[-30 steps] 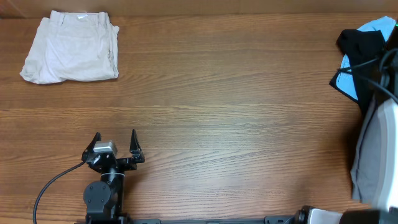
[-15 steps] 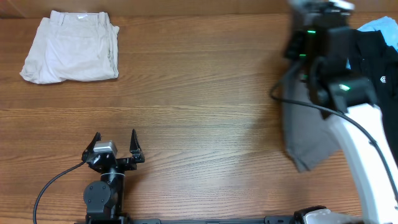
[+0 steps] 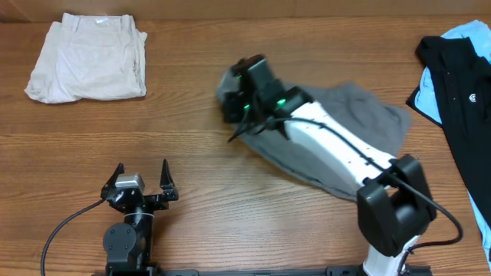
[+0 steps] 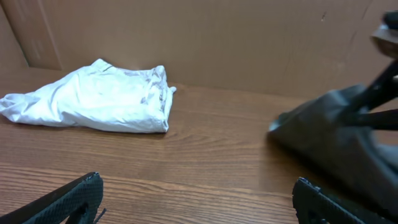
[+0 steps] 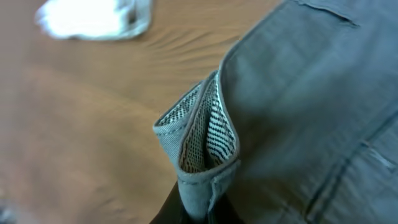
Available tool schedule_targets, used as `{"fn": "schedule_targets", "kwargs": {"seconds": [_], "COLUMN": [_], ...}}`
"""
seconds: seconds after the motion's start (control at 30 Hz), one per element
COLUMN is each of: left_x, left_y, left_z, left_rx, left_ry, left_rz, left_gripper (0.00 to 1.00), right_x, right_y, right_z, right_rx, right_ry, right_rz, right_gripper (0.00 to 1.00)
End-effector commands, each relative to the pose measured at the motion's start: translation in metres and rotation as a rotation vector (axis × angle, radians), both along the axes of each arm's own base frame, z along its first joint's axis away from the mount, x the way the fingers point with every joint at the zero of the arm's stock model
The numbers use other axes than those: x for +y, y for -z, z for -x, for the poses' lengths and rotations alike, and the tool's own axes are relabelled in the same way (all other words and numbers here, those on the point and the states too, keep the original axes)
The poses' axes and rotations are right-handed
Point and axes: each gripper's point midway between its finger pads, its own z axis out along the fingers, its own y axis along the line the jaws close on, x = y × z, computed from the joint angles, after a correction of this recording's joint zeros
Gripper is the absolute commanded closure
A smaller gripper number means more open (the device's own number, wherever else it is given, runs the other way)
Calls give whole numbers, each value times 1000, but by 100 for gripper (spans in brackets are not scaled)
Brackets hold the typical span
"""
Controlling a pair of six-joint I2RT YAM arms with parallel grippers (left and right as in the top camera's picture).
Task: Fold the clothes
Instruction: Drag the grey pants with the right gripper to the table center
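Observation:
The grey shorts (image 3: 345, 134) lie spread across the middle right of the table, trailing behind my right arm. My right gripper (image 3: 234, 96) is shut on their waistband edge (image 5: 199, 162), pinched between the fingers at the bottom of the right wrist view. The shorts also show at the right of the left wrist view (image 4: 339, 140). My left gripper (image 3: 142, 184) is open and empty near the front left edge. Folded cream shorts (image 3: 88, 57) lie at the back left, also seen in the left wrist view (image 4: 99, 99). A black shirt (image 3: 460, 92) and a light-blue garment (image 3: 469, 32) lie at the right.
A brown cardboard wall (image 4: 217, 37) stands behind the table. The left arm's cable (image 3: 65, 226) loops at the front left.
My right arm has swung from the far right to the table's middle, dragging the grey shorts leftward out of the pile. The left arm has not moved.

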Motion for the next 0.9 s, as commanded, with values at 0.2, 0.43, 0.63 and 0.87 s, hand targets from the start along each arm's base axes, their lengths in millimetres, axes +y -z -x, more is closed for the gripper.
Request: {"fn": "schedule_targets", "kwargs": {"seconds": [0.2, 0.43, 0.63, 0.87], "left_x": [3, 3, 3, 3], "left_y": [-1, -1, -1, -1], "left_z": [0, 0, 0, 0], "left_rx": [-6, -7, -6, -6], "left_ry": [-15, -15, -15, -15], "left_rz": [-23, -23, -23, -23], "left_gripper": [0, 0, 0, 0], "right_x": [79, 76, -8, -167], "right_y": [-33, -33, -58, -36], "right_z": [63, 60, 7, -6], "right_rx": [17, 7, -31, 227], "right_ry": [-173, -158, 42, 356], "right_rz": [-150, -140, 25, 278], "right_gripper": [92, 44, 44, 36]}}
